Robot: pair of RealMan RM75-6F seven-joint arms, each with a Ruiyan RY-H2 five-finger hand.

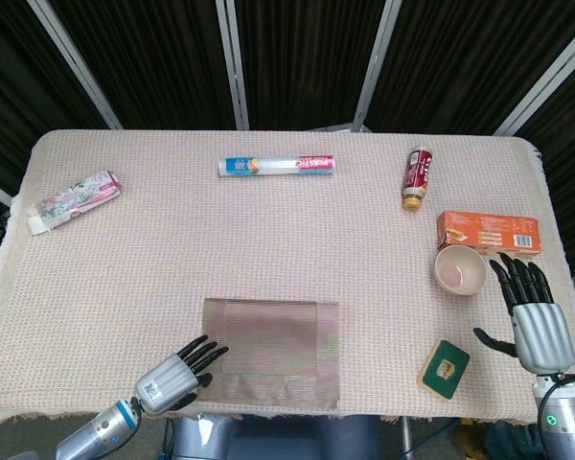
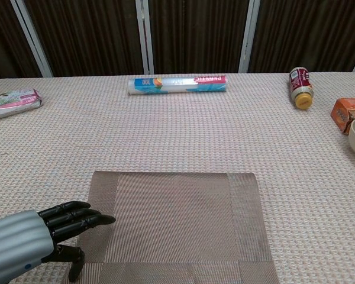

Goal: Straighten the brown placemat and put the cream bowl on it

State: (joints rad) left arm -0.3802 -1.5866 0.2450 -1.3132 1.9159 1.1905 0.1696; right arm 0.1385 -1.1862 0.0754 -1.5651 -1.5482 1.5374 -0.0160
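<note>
- The left hand (image 1: 171, 381) lies flat at the near left corner of the brown placemat (image 1: 271, 353), fingers (image 2: 86, 216) stretched and apart, holding nothing.
- The placemat looks square to the desk (image 1: 268, 240) edge, so I judge the straightening nearly done.
- The cream bowl (image 1: 460, 270) stands far right on the desk, not yet moved.
- The right hand (image 1: 536, 324) waits just beside it, fingers spread, empty.

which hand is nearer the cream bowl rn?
Right. The right hand sits just beside the cream bowl, not touching it; the left hand is far across the table at the brown placemat.
</note>
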